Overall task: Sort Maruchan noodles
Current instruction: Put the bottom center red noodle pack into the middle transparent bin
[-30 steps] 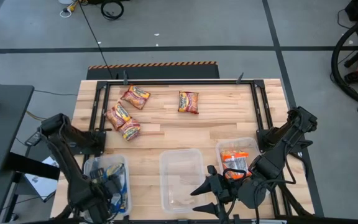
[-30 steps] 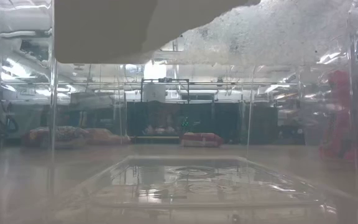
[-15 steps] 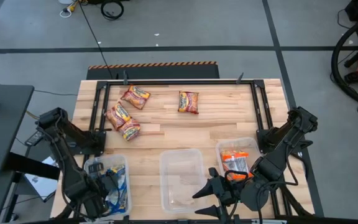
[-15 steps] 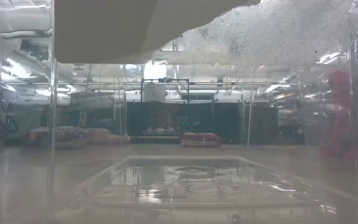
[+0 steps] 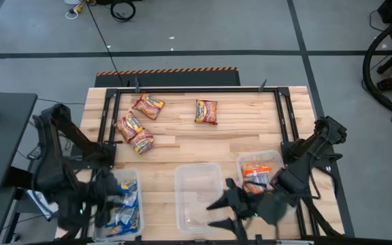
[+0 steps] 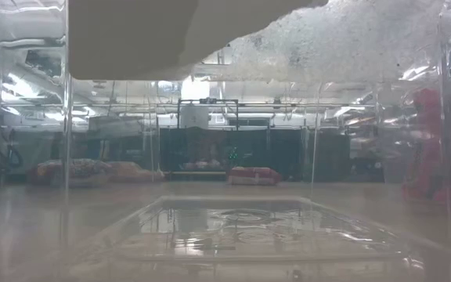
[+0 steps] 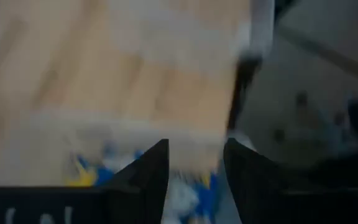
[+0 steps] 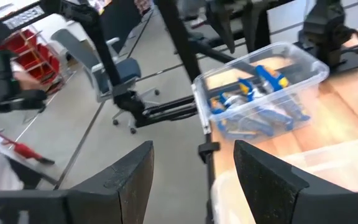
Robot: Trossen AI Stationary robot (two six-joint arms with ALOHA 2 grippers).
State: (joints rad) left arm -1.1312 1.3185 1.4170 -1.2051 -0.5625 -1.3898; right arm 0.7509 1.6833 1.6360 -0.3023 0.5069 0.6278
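Dark red-and-orange Maruchan noodle packets lie flat on the wooden table: one [image 5: 148, 105] at the far left, two [image 5: 129, 126] [image 5: 143, 141] nearer, and one [image 5: 206, 111] at the far middle. Blue-and-white packets [image 5: 126, 204] fill the clear left bin [image 5: 136, 178]. Orange packets [image 5: 256, 175] lie in the right bin [image 5: 278, 160]. My left gripper [image 7: 194, 174] hovers open above the left bin, with nothing between its fingers. My right gripper [image 5: 218, 214] stands open over the near edge of the middle bin [image 5: 199, 178].
A black metal frame [image 5: 107, 116] borders the table's far half on the left, far and right sides. The middle bin holds nothing that I can see. In the low view, seen through a clear bin wall, packets [image 6: 253, 175] lie farther back on the table.
My left gripper has risen out of the left bin and drawn back toward the table's left edge, tipping up from pointing steeply down. The blue-and-white packets stay in the bin, and more of them show now.
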